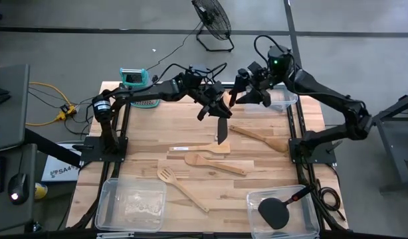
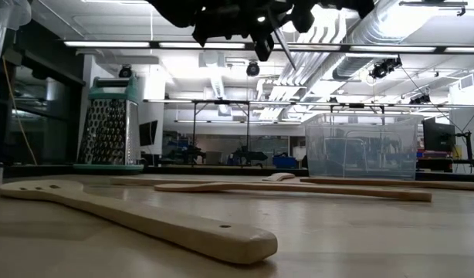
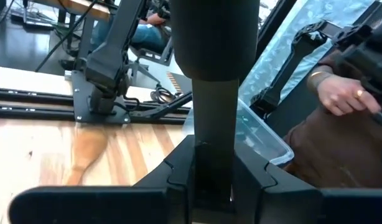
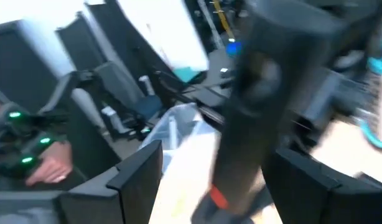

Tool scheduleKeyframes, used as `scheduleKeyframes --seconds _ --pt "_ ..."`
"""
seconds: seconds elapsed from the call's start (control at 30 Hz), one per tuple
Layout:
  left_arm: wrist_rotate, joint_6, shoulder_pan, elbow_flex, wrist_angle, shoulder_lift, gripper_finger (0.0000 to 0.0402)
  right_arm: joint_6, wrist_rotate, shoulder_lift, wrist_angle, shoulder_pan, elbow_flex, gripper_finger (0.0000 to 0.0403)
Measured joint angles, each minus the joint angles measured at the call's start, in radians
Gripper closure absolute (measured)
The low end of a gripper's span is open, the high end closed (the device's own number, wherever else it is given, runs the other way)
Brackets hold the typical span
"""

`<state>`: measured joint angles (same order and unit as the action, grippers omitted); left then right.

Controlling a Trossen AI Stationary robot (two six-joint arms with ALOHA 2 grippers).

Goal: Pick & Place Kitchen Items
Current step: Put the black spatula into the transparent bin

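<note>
A black turner (image 1: 222, 129) hangs in the air over the far middle of the table, its blade toward the near edge. My left gripper (image 1: 212, 105) is shut on it. My right gripper (image 1: 248, 89) hovers just to the right of it, fingers open. In the right wrist view, a thick black handle with a red mark (image 4: 241, 124) stands between those open fingers. Four pale wooden utensils lie flat on the table: a spatula (image 1: 258, 137), a second spatula (image 1: 203, 149), a spoon (image 1: 215, 163) and a slotted turner (image 1: 181, 187). My left gripper pinches the turner's narrow black shaft (image 3: 213, 149) between its two fingers. The gripper points about level. The turner is lifted clear of the table. My right gripper has a finger on each side of the black handle (image 4: 231, 186); I cannot tell whether they touch it.
A clear bin (image 1: 282, 101) stands at the far right and a second bin (image 1: 127, 202) at the near left. A third bin (image 1: 309, 219) at the near right holds another black turner. A grater (image 1: 133, 78) stands far left. A person's hand (image 3: 340, 93) shows beyond the table.
</note>
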<state>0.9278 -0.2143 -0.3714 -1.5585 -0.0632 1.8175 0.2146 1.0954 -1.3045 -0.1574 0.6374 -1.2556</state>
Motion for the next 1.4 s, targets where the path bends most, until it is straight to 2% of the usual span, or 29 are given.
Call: scheduleKeyframes --seconds 0.23,0.33,0.47,0.67,0.7,1.03,1.3,1.4 --pt "0.0 0.0 0.0 0.0 0.0 0.0 0.0341 0.052 0.016 -0.021 0.124 -0.025 0.0 0.0149" --pt "0.0 0.0 0.001 0.0 -0.003 0.0 0.0341 0.052 0.023 -0.021 0.133 -0.024 0.0 0.0169" --pt "0.0 0.0 0.001 0.0 -0.003 0.0 0.0341 0.047 0.026 -0.021 0.135 -0.011 0.0 0.0224" --pt "0.001 0.005 0.002 0.0 -0.005 0.0 0.0341 0.027 0.022 -0.021 0.134 -0.006 0.0 0.0332" --pt "0.007 0.007 0.002 0.0 -0.006 0.0 0.0341 0.021 0.028 -0.021 0.135 -0.006 0.0 0.034" --pt "0.004 -0.02 0.002 0.0 -0.006 -0.001 0.0338 0.044 0.018 -0.021 0.133 -0.007 0.0 0.034" --pt "-0.063 -0.087 -0.002 0.0 0.0 -0.001 0.0215 0.069 0.003 -0.019 0.102 -0.006 0.0 0.0344" --pt "-0.085 -0.104 -0.002 0.0 0.0 -0.001 0.0189 0.071 0.003 -0.019 0.081 -0.006 0.0 0.0345"
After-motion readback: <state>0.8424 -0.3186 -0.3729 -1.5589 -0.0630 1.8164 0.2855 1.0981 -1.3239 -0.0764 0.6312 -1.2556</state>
